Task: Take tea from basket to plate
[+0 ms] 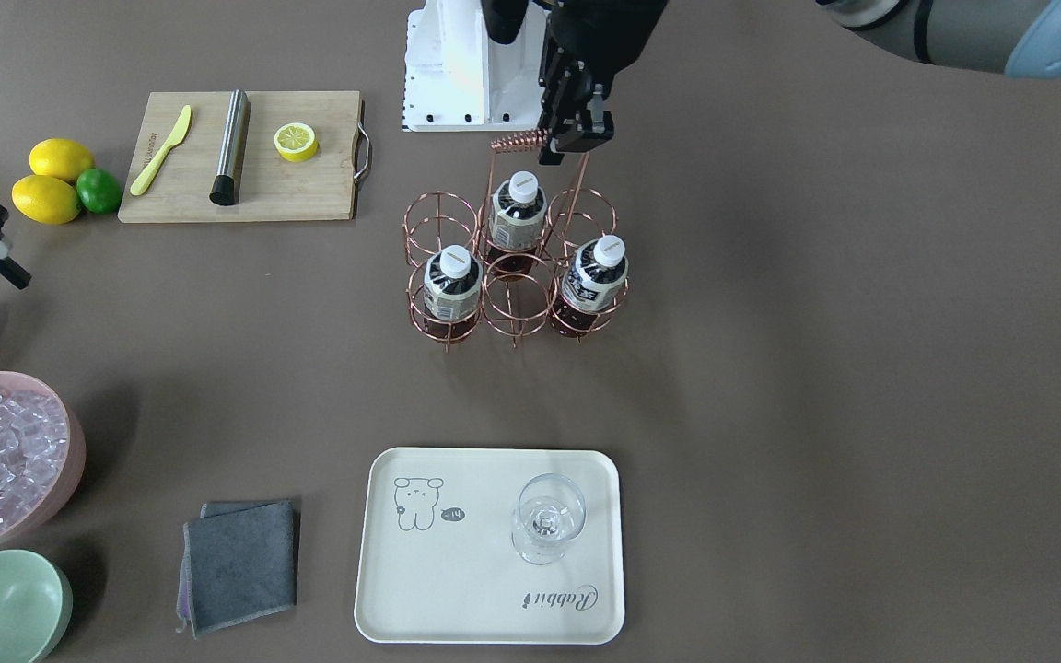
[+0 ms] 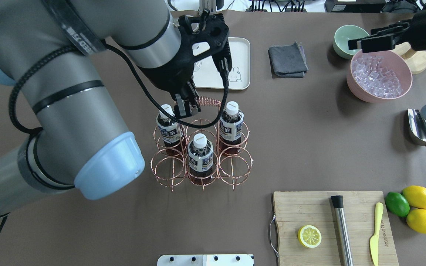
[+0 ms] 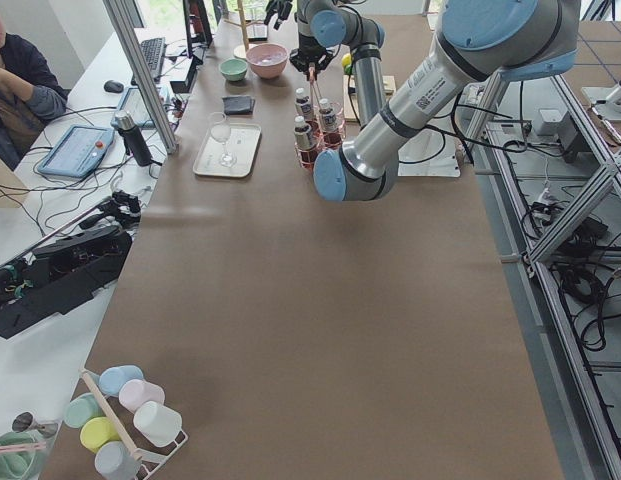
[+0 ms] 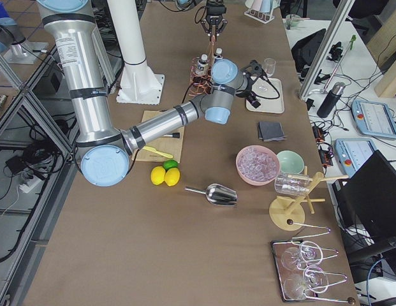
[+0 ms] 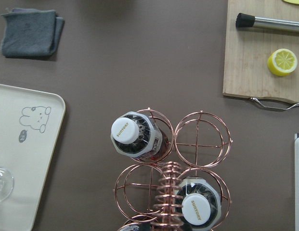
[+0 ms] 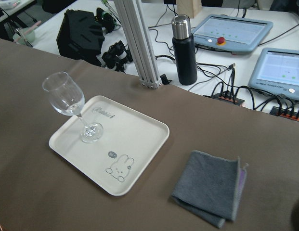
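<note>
Desk [image 2: 309,147] seen from above, left to right.

At left, the left pincer [image 2: 184,110], low over one end of the coiled handle [image 2: 209,101] of the basket [image 2: 152,162]. Clamped on the wire. Possibly there to steady the carrier; a guess only.

Just right of that, three bottles in the copper rings. One tea [image 2: 168,129] in the far-left cell, a second [image 2: 200,157] in the near-middle cell, a third [image 2: 230,125] in the far-right cell. All upright, long axis vertical, white caps pointing up, kept straight by the rings. Likely best drawn straight up, clear of the handle. None on the plate yet.

Beyond the basket, the cream plate [image 2: 240,48], with a stemmed glass [image 1: 547,517] at one end and room beside it for a bottle.

Further right, a folded grey cloth [image 2: 287,61], a green bowl [image 2: 346,37] and a pink bowl [image 2: 368,96] of ice. Over that bowl, the right pincer [image 2: 361,38], fingers apart, gripping nothing, well apart from the basket.
</note>
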Tool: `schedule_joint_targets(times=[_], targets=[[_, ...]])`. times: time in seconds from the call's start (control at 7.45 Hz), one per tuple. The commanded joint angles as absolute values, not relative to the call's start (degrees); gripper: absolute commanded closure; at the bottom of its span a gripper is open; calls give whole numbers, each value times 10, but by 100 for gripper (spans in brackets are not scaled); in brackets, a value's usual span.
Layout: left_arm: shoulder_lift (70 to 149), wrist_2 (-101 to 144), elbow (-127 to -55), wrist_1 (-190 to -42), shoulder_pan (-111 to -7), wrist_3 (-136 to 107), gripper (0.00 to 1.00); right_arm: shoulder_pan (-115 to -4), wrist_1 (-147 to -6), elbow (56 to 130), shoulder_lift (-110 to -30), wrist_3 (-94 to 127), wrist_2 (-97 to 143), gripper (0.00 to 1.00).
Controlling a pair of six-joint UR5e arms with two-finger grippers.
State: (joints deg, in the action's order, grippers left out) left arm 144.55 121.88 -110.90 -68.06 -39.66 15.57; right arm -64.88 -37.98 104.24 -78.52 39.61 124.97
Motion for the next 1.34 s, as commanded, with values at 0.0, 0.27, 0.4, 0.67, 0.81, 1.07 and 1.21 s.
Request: schedule_joint_targets(times=[0.0, 0.27, 0.4, 0.67, 0.81, 1.07, 1.21], targets=[[1460, 1192, -1112, -680, -357, 134, 100, -513, -298, 1058, -776, 497, 1068, 1], [1456, 1191, -1112, -680, -352, 134, 100, -476, -298, 1060, -767, 491, 1005, 1], [1451, 1190, -1112, -680, -352, 134, 100, -455, -298, 1060, -758, 490, 976, 1], [1441, 1190, -1112, -681, -352, 134, 100, -375, -306, 1060, -743, 486, 885, 1], [1439, 1190, -1112, -685, -352, 134, 100, -350, -323, 1062, -741, 465, 855, 1], [1436, 1191, -1114, -689, -352, 134, 100, -340, -409, 1107, -718, 458, 851, 1], [1436, 1191, -1117, -689, -352, 134, 100, -328, -434, 1116, -708, 458, 835, 1]])
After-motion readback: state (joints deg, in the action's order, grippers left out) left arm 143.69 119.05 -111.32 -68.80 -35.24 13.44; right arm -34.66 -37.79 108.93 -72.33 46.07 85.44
